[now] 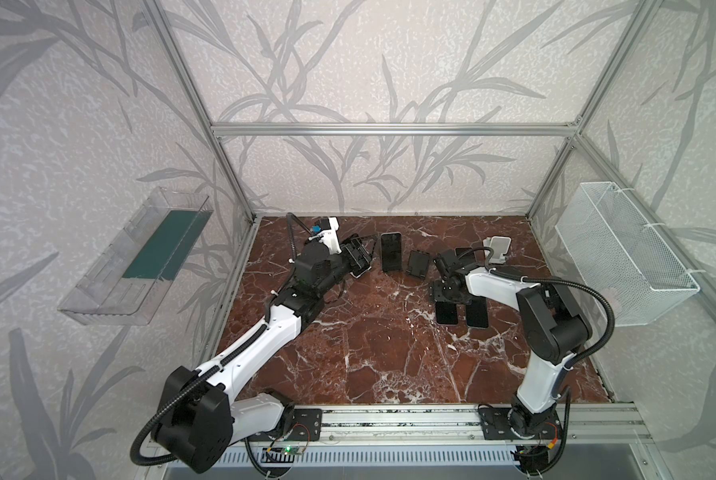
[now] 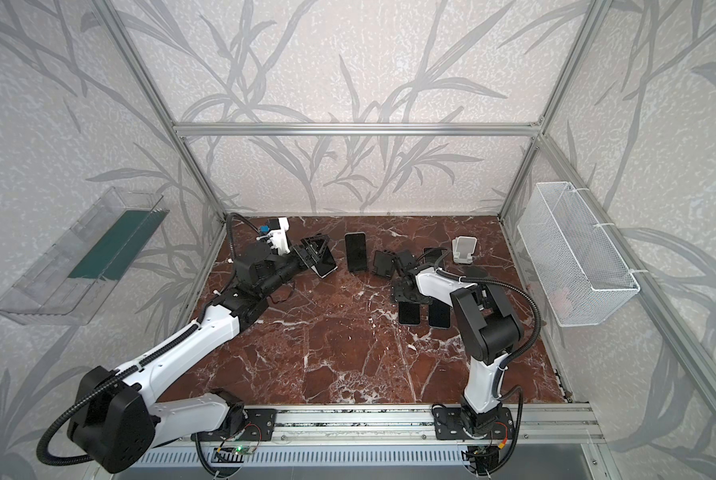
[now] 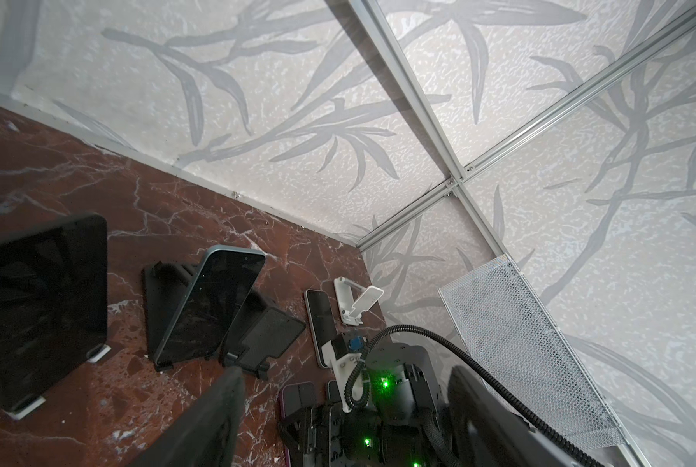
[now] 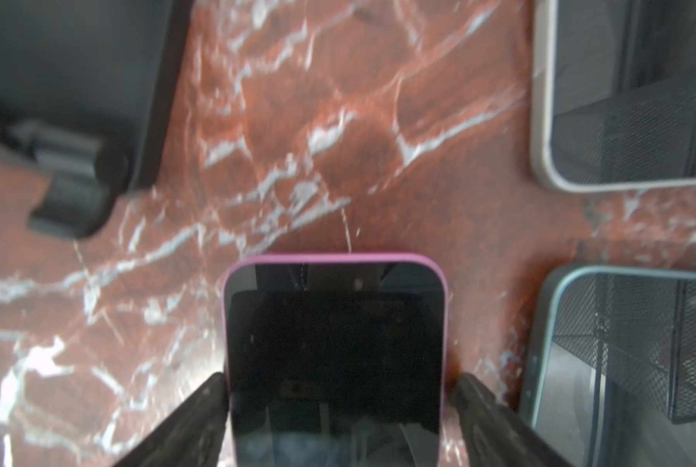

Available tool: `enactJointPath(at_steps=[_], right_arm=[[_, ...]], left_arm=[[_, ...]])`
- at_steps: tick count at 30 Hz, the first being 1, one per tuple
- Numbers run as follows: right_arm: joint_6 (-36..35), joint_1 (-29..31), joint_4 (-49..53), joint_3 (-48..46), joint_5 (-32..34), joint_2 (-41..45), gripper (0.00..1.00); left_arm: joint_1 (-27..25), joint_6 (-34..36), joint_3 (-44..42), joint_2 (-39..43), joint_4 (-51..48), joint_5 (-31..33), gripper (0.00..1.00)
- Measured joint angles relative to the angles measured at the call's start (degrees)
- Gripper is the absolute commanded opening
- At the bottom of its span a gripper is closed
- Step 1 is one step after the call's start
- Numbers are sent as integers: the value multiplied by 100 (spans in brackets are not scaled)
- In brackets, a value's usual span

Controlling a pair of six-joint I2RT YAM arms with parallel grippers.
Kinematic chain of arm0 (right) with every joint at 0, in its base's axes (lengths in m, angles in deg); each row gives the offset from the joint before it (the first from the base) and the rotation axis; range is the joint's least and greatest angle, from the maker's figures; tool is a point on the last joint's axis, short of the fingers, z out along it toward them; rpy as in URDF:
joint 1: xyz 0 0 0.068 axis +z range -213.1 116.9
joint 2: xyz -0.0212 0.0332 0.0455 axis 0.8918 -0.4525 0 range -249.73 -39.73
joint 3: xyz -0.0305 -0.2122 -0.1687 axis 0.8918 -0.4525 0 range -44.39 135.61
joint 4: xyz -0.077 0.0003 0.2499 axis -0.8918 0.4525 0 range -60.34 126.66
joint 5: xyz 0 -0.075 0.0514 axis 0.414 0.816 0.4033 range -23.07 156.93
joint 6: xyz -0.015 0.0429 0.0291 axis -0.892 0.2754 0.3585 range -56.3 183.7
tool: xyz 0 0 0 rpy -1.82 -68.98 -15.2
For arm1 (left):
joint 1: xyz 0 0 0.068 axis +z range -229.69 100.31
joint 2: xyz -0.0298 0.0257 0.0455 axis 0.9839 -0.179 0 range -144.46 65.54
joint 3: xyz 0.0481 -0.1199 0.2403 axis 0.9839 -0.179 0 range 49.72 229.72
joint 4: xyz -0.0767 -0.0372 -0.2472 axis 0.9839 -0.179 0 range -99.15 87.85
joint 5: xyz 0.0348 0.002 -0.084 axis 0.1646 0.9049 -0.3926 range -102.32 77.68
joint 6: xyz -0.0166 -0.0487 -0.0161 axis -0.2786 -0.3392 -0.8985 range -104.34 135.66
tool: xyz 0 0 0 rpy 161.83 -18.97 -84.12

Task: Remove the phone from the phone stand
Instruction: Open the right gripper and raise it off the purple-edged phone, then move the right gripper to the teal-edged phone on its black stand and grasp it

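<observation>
A pink-edged phone (image 4: 334, 356) lies flat on the marble table (image 4: 378, 141). My right gripper (image 4: 338, 380) stands open around it, one finger at its edge and the other a little off it. In both top views that gripper (image 1: 447, 291) hangs low over two flat phones (image 1: 446, 313). A blue-edged phone (image 3: 208, 307) leans on a black stand (image 3: 164, 291), and a larger dark phone (image 3: 43, 307) leans on a white stand. My left gripper (image 3: 346, 374) is open beside them with nothing between its fingers.
An empty black stand (image 3: 265, 335) sits between the arms and an empty white stand (image 3: 356, 303) at the back right of the table. More phones (image 4: 621, 364) lie flat near the right gripper. A white mesh basket (image 1: 622, 257) hangs on the right wall and a clear tray (image 1: 140, 257) on the left.
</observation>
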Motion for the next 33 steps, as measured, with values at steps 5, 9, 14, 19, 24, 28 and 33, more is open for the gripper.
enactJointPath(at_steps=[5,9,14,19,24,28,33], right_arm=[[-166,7,280,-44,-109,619,92],[-256,74,245,-39,-227,1593,88],[-282,481,-704,-699,31,3169,89],[-413,686,-1847,-1558,48,3960,89],[-619,660,-3359,-2741,-247,4063,83],[-721,664,-3812,-2992,-614,3965,77],[-765,826,-4019,-2221,-669,3311,76]], left_arm=[[92,184,0,144,-72,138,82],[138,431,0,232,-282,472,88],[184,675,-251,699,-470,1561,97],[304,833,-671,1108,-457,2782,99],[479,796,-763,1123,-431,3331,99],[682,518,-761,1034,-437,3289,99],[848,199,-761,765,-505,3064,99]])
